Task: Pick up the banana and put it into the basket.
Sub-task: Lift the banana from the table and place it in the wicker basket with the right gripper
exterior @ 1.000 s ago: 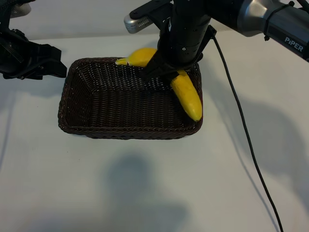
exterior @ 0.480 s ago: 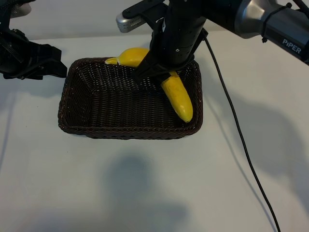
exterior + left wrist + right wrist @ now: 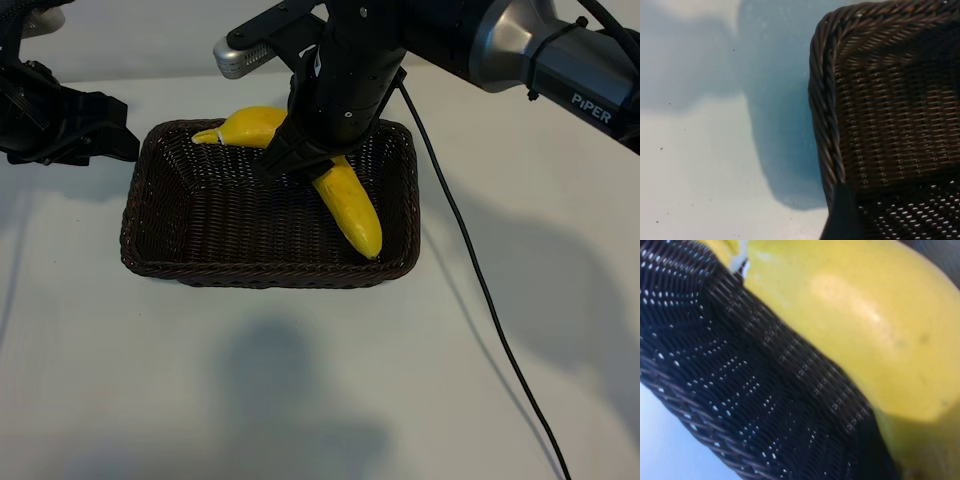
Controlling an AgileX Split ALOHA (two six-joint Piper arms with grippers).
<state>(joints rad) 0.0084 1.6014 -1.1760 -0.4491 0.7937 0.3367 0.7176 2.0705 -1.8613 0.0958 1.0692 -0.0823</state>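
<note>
The yellow banana (image 3: pixel 352 208) hangs tilted over the dark brown wicker basket (image 3: pixel 262 276), its lower end down near the basket's floor at the right and its stem end (image 3: pixel 207 135) over the far rim. My right gripper (image 3: pixel 308 158) is shut on the banana's middle, above the basket's inside. The right wrist view shows the banana (image 3: pixel 855 310) close up with the basket's weave (image 3: pixel 740 390) beneath it. My left gripper (image 3: pixel 112 132) is parked open beside the basket's far left corner (image 3: pixel 824 105), holding nothing.
The right arm's black cable (image 3: pixel 480 290) trails across the white table (image 3: pixel 300 400) to the right of the basket. White tabletop lies in front of the basket and to both sides.
My right arm has carried the banana leftward, from the basket's right wall toward its middle. The left arm has not moved.
</note>
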